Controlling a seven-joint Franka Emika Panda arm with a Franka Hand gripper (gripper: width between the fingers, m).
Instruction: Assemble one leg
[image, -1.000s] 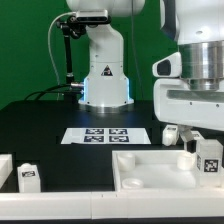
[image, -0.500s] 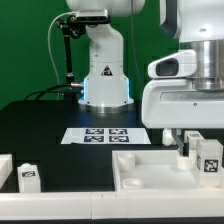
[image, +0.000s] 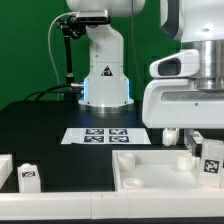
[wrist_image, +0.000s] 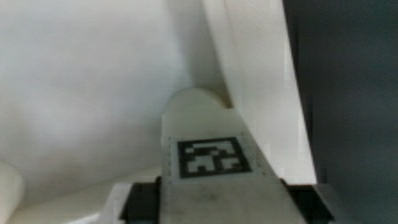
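My gripper is shut on a leg, a small white peg with a black-and-white tag, at the exterior view's right. It holds the leg in a corner of the large white tray-like part. In the wrist view the leg sits between the dark finger pads, its tip pointing into the tray's corner by the tray wall. I cannot tell whether the tip touches the tray. Another leg stands at the front left.
The marker board lies on the black table behind the tray. The arm's white base stands at the back. A white part lies at the left edge. Black table shows beyond the tray wall.
The gripper with the leg has turned in place. Nothing else has moved.
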